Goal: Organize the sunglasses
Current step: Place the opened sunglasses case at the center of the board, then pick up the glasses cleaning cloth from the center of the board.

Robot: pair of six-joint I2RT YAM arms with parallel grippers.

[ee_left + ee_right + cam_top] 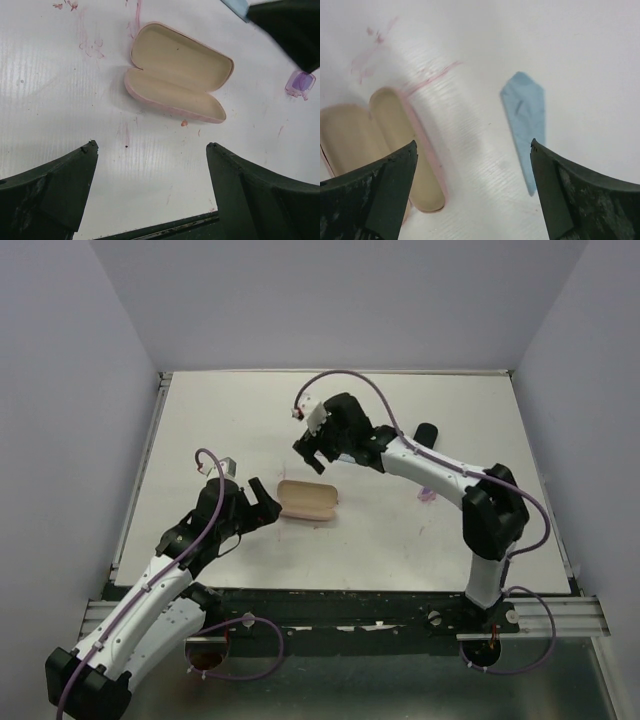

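Observation:
An open, empty pink case (308,501) lies mid-table; it also shows in the left wrist view (177,72) and the right wrist view (385,150). The pale pink-purple sunglasses (426,494) lie to the right of it, under my right arm; nearly the whole of them shows in the left wrist view (300,83). The orange sunglasses are out of view. My left gripper (265,502) (150,146) is open and empty, just left of the case. My right gripper (315,462) (472,145) is open and empty, hovering above the table behind the case.
A light blue cloth (525,115) lies on the table under my right gripper, beside the case; its corner shows in the left wrist view (236,7). A black case (427,432) lies at the back right, behind my right arm. Pink stains (132,20) mark the white tabletop.

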